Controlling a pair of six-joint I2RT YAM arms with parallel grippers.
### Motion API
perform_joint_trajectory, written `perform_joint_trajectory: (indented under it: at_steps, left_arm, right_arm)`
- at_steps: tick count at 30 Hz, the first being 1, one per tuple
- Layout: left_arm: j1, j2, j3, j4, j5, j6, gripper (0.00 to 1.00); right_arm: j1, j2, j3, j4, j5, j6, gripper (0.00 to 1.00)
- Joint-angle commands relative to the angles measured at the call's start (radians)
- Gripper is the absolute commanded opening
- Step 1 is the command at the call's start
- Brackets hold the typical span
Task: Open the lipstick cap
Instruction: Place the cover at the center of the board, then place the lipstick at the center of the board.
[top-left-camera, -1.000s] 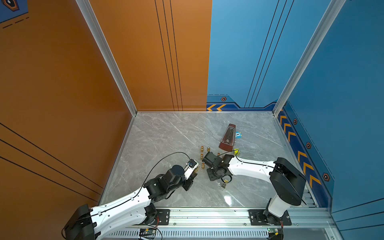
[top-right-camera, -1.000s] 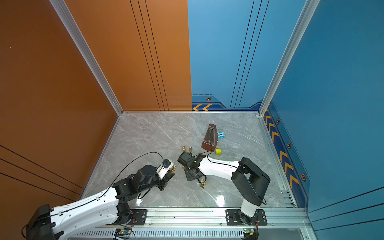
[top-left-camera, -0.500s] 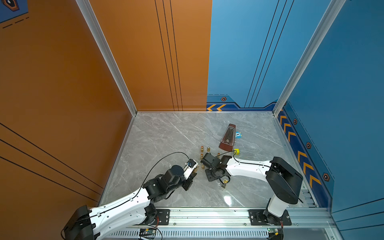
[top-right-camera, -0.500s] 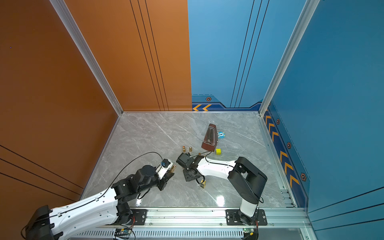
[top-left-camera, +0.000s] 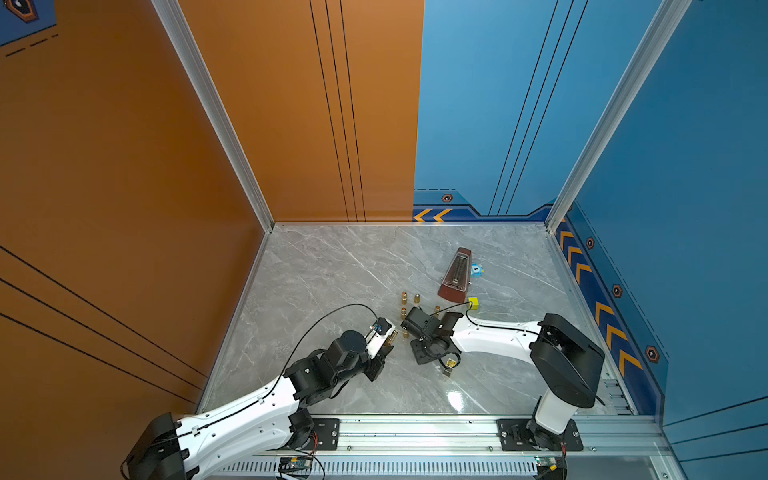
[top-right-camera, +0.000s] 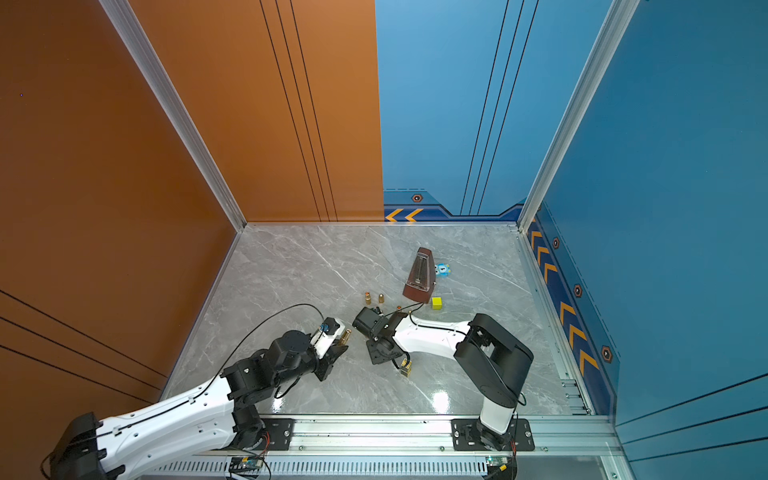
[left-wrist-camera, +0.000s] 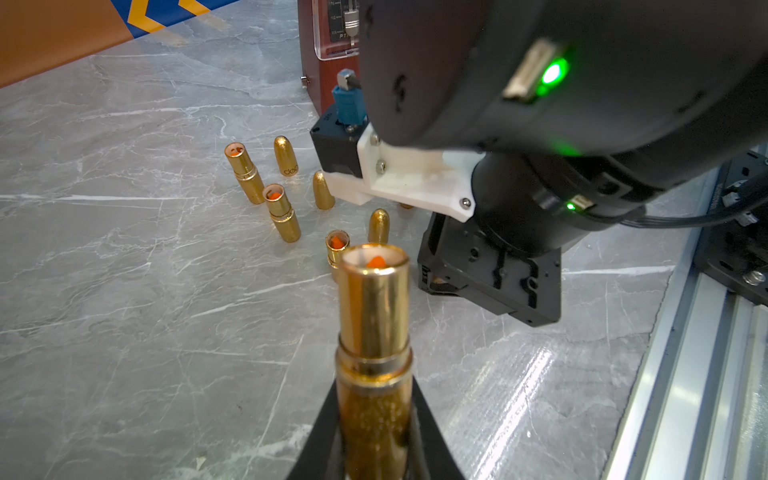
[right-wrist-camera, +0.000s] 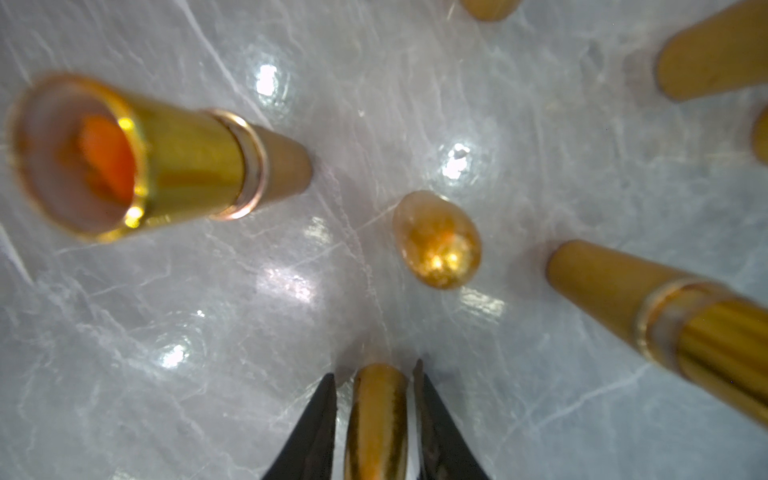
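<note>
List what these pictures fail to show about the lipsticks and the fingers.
- Left wrist view: open gold lipstick tube in the left gripper, base cut off by the frame edge.
- Right wrist view: gold bullet-shaped cap at the right gripper, one end cut off likewise.
- Top views: that cap hidden beneath the right arm.

Lipstick (top-right-camera: 345, 336), seemingly between left jaws

Glossy gold metal lipstick (left-wrist-camera: 374, 316) above polished marble-look tabletop (left-wrist-camera: 124, 316).
</note>
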Motion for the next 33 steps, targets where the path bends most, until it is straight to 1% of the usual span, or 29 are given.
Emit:
perform_joint_trajectory:
  at_steps: [1, 5, 9, 16, 19, 23, 28, 33]
  left_arm:
    - [0.007, -0.011, -0.014, -0.011, -0.021, -0.007, 0.0]
    - [0.008, -0.009, -0.009, -0.006, -0.014, -0.003, 0.0]
    - [0.008, 0.004, -0.005, 0.019, 0.004, 0.001, 0.0]
    - [0.008, 0.054, 0.011, 0.079, 0.046, 0.007, 0.0]
    - [0.008, 0.079, 0.025, 0.087, 0.053, 0.012, 0.0]
    - [0.008, 0.098, 0.033, 0.1, 0.064, 0.017, 0.0]
    - [0.008, 0.113, 0.038, 0.114, 0.086, 0.017, 0.0]
    - [0.005, 0.113, 0.043, 0.117, 0.099, 0.018, 0.0]
  right_arm:
    - [-0.001, -0.053, -0.003, -0.032, 0.01, -0.001, 0.37]
    - [-0.013, -0.13, 0.0, -0.075, 0.007, -0.001, 0.46]
    - [-0.04, -0.232, 0.002, -0.107, -0.045, -0.004, 0.5]
    - [-0.118, -0.34, 0.015, -0.092, -0.315, -0.038, 0.53]
    - [-0.132, -0.361, 0.014, -0.03, -0.474, -0.03, 0.55]
    - [-0.132, -0.365, 0.015, 0.038, -0.569, 0.002, 0.56]
    - [-0.132, -0.344, 0.007, 0.119, -0.619, 0.046, 0.57]
    - [-0.131, -0.309, 0.015, 0.148, -0.61, 0.066, 0.54]
